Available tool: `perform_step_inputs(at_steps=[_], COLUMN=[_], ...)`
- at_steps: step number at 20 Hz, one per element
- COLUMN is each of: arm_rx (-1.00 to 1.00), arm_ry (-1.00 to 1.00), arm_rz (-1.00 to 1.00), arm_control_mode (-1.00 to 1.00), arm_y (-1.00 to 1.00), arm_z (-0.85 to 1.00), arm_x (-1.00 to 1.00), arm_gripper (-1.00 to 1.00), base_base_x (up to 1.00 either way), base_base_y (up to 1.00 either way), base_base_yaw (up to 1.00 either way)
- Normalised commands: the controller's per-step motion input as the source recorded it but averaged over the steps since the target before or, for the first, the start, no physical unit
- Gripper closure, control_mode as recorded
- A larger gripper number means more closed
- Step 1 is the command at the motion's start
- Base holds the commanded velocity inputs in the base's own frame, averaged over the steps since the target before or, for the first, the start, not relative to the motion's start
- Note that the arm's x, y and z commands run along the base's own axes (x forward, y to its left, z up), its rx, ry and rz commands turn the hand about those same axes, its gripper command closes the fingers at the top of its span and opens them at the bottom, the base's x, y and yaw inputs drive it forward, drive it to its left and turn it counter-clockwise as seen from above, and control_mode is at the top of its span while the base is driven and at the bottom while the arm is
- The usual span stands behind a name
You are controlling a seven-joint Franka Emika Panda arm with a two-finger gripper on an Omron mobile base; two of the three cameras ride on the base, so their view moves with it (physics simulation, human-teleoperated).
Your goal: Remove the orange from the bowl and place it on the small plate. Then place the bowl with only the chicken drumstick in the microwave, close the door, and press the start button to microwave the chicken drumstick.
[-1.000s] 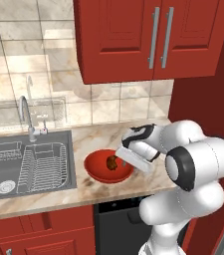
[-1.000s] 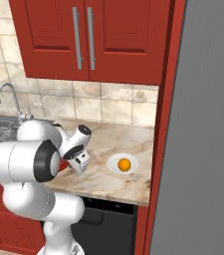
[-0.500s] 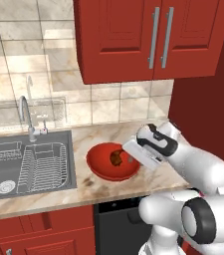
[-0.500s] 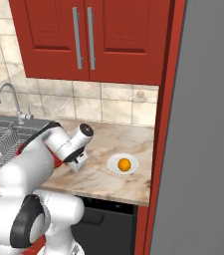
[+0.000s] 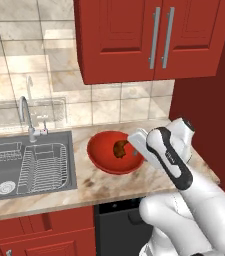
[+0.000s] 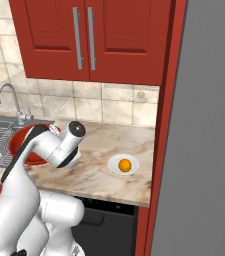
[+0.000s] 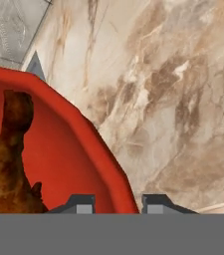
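Orange on small plate, lower centre; gripper pinching bowl rim; microwaving chicken drumstick remains

The light is bright and even, with no visible lamp and only soft shade under the cabinets and beside the bowl on the countertop. The tiled wall shows a pale, washed-out sheen. The hand view is coarse and slightly blurred, the marble veins smeared, without edge distortion.
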Motion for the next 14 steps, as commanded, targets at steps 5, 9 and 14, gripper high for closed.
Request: perform_step_inputs(at_steps=[5, 9, 14], arm_rx=[0.0, 0.0, 0.0], arm_ry=[0.0, -0.02, -0.12], arm_rz=[-0.09, -0.05, -0.01], arm_control_mode=[-1.0, -1.0, -1.0], arm_y=[-0.26, -0.41, -0.14], arm_z=[0.48, 0.32, 0.31], arm_x=[-0.45, -0.61, -0.58], arm_gripper=[1.0, 1.0, 1.0], base_base_x=[0.0, 0.0, 0.0], base_base_y=[0.0, 0.0, 0.0], base_base_yaw=[0.0, 0.0, 0.0])
